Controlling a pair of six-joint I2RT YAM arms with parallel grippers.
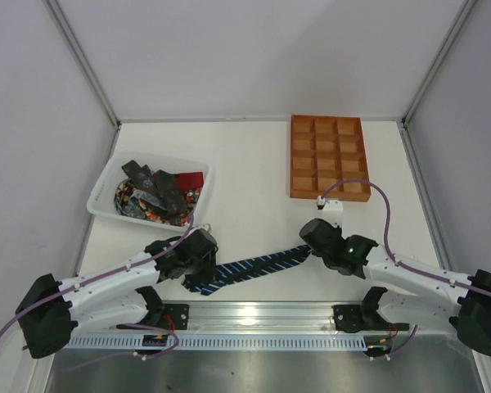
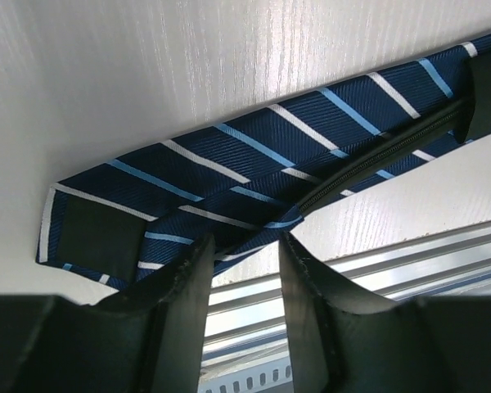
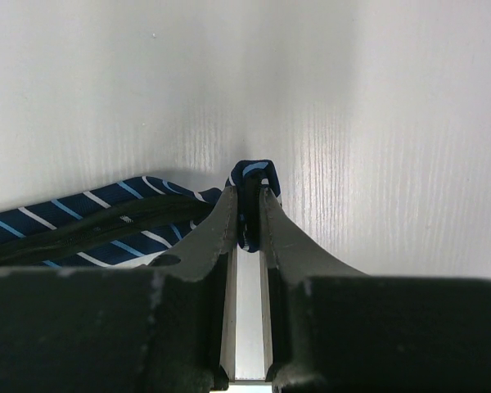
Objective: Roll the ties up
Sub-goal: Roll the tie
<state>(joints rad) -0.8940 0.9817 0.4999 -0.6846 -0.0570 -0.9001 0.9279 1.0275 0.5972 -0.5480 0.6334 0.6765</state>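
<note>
A navy tie [image 1: 258,266] with light-blue stripes lies flat near the table's front edge, between my two grippers. My left gripper [image 1: 203,270] is open at its wide end. In the left wrist view the tie [image 2: 254,155] lies just past the open gripper [image 2: 244,246], whose left finger [image 2: 184,286] overlaps the tie's edge. My right gripper [image 1: 308,248] is shut on the tie's narrow end. In the right wrist view that folded end [image 3: 254,172] is pinched between the gripper's tips [image 3: 250,205]. Several other ties [image 1: 159,192], dark, red and patterned, lie in the white basket.
The white basket [image 1: 101,190] stands at the left of the table. An orange-brown compartment tray [image 1: 294,155] stands at the back right. An aluminium rail [image 1: 254,315] runs along the front edge, just below the tie. Grey walls enclose the table.
</note>
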